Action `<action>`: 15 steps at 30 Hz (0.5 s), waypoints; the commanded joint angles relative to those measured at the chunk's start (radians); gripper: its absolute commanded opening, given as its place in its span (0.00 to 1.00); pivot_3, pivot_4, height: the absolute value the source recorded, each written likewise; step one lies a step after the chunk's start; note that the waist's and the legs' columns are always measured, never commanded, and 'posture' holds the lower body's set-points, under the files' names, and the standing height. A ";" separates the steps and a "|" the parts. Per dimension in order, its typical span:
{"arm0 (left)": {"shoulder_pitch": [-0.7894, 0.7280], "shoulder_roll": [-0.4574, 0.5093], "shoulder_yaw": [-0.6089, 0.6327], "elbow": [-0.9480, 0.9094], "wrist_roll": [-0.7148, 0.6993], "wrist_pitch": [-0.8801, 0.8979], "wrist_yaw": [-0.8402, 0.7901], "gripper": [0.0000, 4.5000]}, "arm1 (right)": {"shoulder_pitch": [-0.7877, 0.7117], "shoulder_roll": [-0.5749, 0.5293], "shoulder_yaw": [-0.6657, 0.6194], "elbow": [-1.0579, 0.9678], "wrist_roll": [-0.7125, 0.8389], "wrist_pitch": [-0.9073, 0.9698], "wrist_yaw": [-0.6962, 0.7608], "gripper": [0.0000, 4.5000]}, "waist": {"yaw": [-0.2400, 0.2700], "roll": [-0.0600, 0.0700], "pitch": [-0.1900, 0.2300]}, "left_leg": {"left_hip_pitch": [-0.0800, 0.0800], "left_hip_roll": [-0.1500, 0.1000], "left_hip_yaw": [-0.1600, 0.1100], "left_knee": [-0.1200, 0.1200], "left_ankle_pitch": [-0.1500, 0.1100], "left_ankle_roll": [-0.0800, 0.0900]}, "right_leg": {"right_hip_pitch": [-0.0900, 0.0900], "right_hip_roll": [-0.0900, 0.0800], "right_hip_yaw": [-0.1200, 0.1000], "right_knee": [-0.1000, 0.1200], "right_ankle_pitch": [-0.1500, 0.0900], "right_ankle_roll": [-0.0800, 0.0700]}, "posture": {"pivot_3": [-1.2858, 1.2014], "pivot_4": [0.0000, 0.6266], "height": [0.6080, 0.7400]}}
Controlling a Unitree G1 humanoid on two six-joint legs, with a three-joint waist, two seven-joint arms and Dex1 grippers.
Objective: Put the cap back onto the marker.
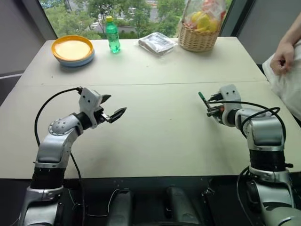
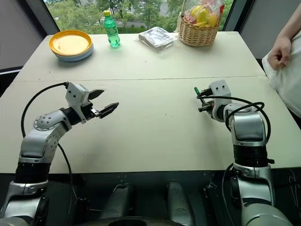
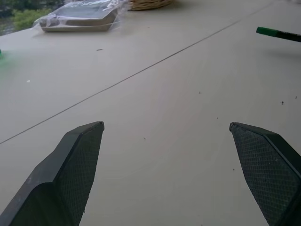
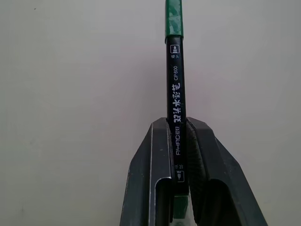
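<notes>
Right gripper point(image 4: 181, 141) clamped on marker point(image 4: 176, 94), above right side of table point(image 1: 155, 136). Marker black, white lettering along barrel, pinched between both fingers, sticking out past fingertips. Green cap point(image 4: 173, 19) seated on marker's far end, in line with barrel. In head views, marker angled up and toward table centre, green end uppermost. Left gripper point(image 1: 112, 107) over left side of table, spread wide, holding nothing, pointing toward the right arm, well apart from it. Far edge of table: yellow plate point(image 1: 73, 49), green bottle point(image 1: 112, 35), wrapped packet point(image 1: 157, 43), basket point(image 1: 200, 35). Person's hand point(image 1: 283, 59) at right edge.
</notes>
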 commanded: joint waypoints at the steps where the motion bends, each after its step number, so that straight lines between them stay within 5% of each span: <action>1: -0.028 -0.005 -0.013 0.001 0.005 -0.023 -0.010 0.99 | 0.000 -0.020 -0.037 -0.073 0.041 0.047 -0.016 0.00 | 0.000 0.000 0.000 | 0.000 0.000 0.000 0.000 0.000 0.000 | 0.000 0.000 0.000 0.000 0.000 0.000 | 0.52 0.24 1.00; 5: -0.059 -0.009 -0.038 0.048 0.013 -0.039 -0.034 0.99 | 0.031 -0.046 -0.038 -0.146 0.088 0.116 -0.007 0.00 | 0.000 0.000 0.000 | 0.000 0.000 0.000 0.000 0.000 0.000 | 0.000 0.000 0.000 0.000 0.000 0.000 | 0.52 0.24 1.00; 14: -0.193 -0.054 0.018 0.078 -0.085 -0.083 -0.092 1.00 | 0.053 -0.055 -0.038 -0.184 0.149 0.149 -0.040 0.98 | 0.002 0.000 0.000 | -0.001 0.000 -0.001 0.000 0.000 0.000 | 0.000 0.000 0.000 0.000 0.000 0.000 | 0.52 0.24 1.00; 15: -0.203 -0.058 0.031 0.066 -0.116 -0.069 -0.104 1.00 | 0.055 -0.055 -0.035 -0.187 0.153 0.148 -0.045 0.99 | 0.002 0.000 0.000 | -0.001 0.000 -0.001 0.000 0.000 0.000 | 0.000 0.000 0.000 0.000 0.000 0.000 | 0.52 0.24 1.00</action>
